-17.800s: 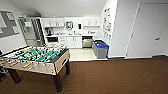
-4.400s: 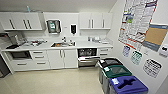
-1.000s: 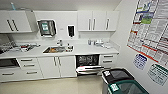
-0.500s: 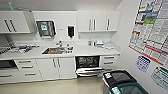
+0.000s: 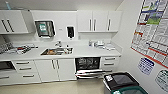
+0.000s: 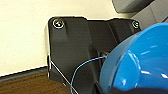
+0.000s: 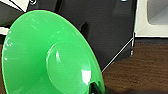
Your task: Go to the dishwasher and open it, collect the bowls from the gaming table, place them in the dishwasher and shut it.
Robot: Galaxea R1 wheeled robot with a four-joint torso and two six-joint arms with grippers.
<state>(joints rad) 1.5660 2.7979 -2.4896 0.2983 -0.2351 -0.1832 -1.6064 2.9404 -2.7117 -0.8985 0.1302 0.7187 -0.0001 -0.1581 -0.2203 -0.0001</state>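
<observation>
In the head view a white kitchenette lies ahead: the dishwasher sits under the white surface, between the white double cabinet doors and a stack of drawers, and its steel door hangs lowered, leaving the dark inside with racks exposed. A steel sink is set into the surface just left of and above the dishwasher, with a black-framed dispenser and a small dark soap dispenser on the wall behind it. White wall cabinets hang above. Posters cover the right wall, and a dark-lidded bin stands on the floor just right of the open dishwasher door. In the left wrist view a deep blue bowl looms large against the robot's dark plate, close up at the left pincer; a dark edge crosses its rim at the picture's lower border, but whether the fingers are spread or pressed on it I cannot tell. A thin blue cable curls in front of the plate, over brown wood-look floor. In the right wrist view a lime-green bowl is tilted, its inside toward the camera, right at the right pincer; a dark piece meets its rim low down, yet the grip itself is hidden, so I cannot tell its state.
</observation>
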